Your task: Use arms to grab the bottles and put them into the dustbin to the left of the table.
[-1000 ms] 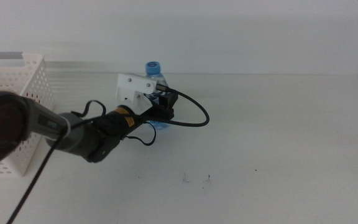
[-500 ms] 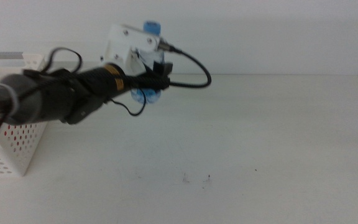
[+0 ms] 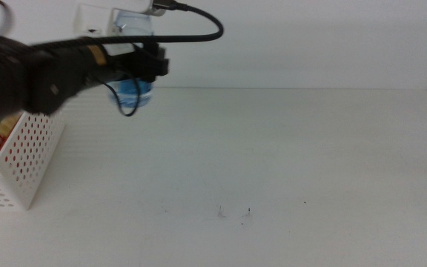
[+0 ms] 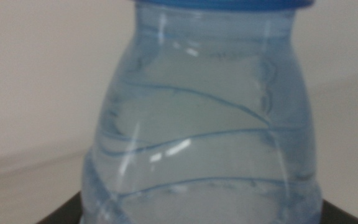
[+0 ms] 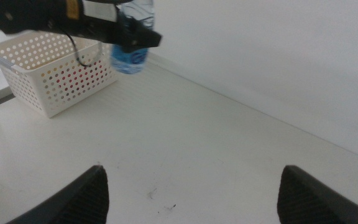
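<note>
Up and leftward goes the left arm [image 3: 43, 63] since half a second back, carrying the water bottle [image 3: 134, 85] from just over the table's far edge to high near the top of the middle view, closer to the dustbin [image 3: 21, 159]. I see the left gripper [image 3: 141, 67] clamped on the bottle's midsection, with the bottle clear of the table [image 3: 288, 163] and its blue-tinted lower half hanging below the dark fingers. Its cap is cut off by the frame's top edge in the middle view, and its shoulder shows beside the white camera mount. From the left wrist, the bottle fills nearly everything: clear ribbed plastic, only a sliver of blue cap at the top edge, and just 2 dark corners of the jaws at the bottom, so the grip itself is barely visible there. The arm's casing is a dark blur up close, and it covers most of the dustbin's rim. I can make out something yellowish inside the basket behind the arm, and red showing through the wall holes, but neither clearly. My right gripper [image 5: 191, 193] waits high over the table's near side, jaws spread wide with nothing between them. From its wrist camera I see the held bottle in the air beside the basket's end.
</note>
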